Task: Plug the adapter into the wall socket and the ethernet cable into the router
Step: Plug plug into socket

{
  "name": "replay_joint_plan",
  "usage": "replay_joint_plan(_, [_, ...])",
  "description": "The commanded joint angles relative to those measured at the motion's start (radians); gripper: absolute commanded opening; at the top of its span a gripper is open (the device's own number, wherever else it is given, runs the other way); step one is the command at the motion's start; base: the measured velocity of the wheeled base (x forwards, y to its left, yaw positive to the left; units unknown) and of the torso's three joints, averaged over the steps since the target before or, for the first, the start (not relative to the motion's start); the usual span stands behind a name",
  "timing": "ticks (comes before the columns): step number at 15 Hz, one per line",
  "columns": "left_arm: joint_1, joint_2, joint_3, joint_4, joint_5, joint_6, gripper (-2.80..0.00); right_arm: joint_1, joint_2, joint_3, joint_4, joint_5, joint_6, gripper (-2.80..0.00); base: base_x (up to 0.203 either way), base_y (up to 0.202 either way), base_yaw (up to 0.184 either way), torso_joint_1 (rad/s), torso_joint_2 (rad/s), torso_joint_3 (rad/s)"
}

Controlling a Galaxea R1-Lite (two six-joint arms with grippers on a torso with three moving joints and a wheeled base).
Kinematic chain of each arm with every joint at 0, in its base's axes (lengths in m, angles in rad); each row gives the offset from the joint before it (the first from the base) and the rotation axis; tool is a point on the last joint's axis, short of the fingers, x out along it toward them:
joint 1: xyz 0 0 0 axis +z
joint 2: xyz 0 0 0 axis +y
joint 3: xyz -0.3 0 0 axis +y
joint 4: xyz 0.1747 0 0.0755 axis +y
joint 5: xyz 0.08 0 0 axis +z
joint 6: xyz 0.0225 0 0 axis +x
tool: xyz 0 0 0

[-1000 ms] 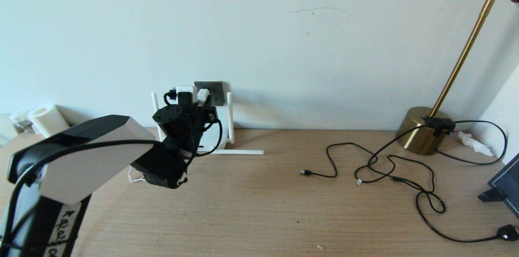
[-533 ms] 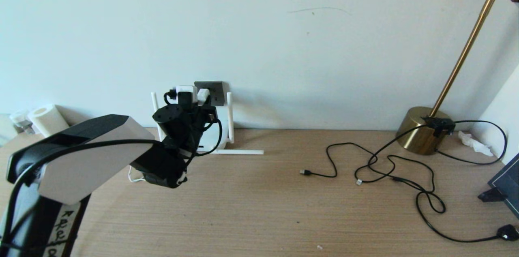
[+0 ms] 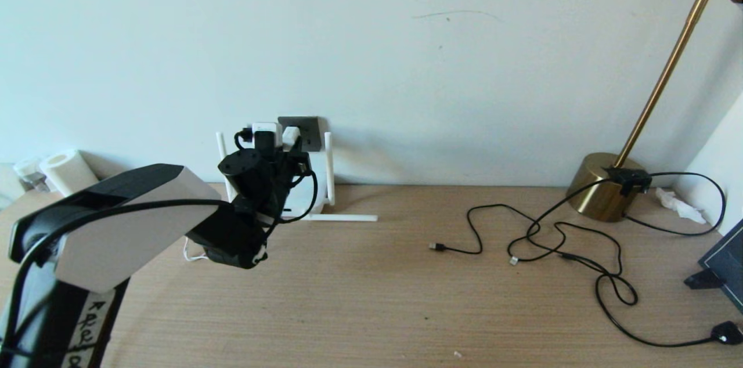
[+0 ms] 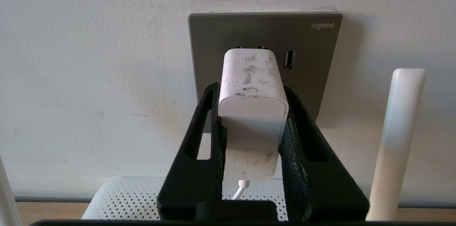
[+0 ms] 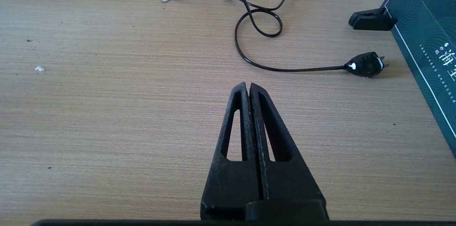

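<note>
Left gripper [image 4: 251, 112] is clamping the adapter [image 4: 252, 87] by its sides, leaving the pin end free; just beyond the fingertips the pins are meeting the socket [image 4: 263, 37], seating uncertain. Router [image 4: 124, 197] is lying beneath. Right gripper [image 5: 248, 92] is idling shut, empty.

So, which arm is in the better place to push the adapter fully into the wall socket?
The left. The left gripper already clamps the adapter right at the wall socket. The right gripper is shut and empty, low over the table, near the loose black cables.
</note>
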Motion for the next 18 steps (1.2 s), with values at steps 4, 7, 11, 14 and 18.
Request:
replay_joint_plan(4, [0.002, 0.009, -0.004, -0.007, 0.003, 0.001, -2.8, 0.0, 0.0, 0.0, 0.001, 0.0, -0.001, -2.8, 0.0, 0.0, 0.0, 0.0, 0.0, 0.0])
replay_joint_plan(7, [0.0, 0.012, -0.011, -0.007, 0.007, 0.001, -2.8, 0.0, 0.0, 0.001, 0.001, 0.0, -0.001, -2.8, 0.0, 0.0, 0.0, 0.0, 0.0, 0.0])
replay_joint_plan(11, [0.001, 0.015, -0.02, -0.004, 0.008, 0.001, -2.8, 0.0, 0.0, 0.001, 0.001, 0.0, -0.001, -2.8, 0.0, 0.0, 0.0, 0.0, 0.0, 0.0])
replay_joint_plan(14, [0.001, 0.023, -0.035, 0.003, 0.009, 0.001, -2.8, 0.0, 0.0, 0.001, 0.001, 0.0, -0.001, -2.8, 0.0, 0.0, 0.0, 0.0, 0.0, 0.0])
replay_joint_plan(18, [0.001, 0.028, -0.049, 0.008, 0.009, 0.001, -2.8, 0.0, 0.0, 0.001, 0.001, 0.0, 0.0, -2.8, 0.0, 0.0, 0.0, 0.0, 0.0, 0.0])
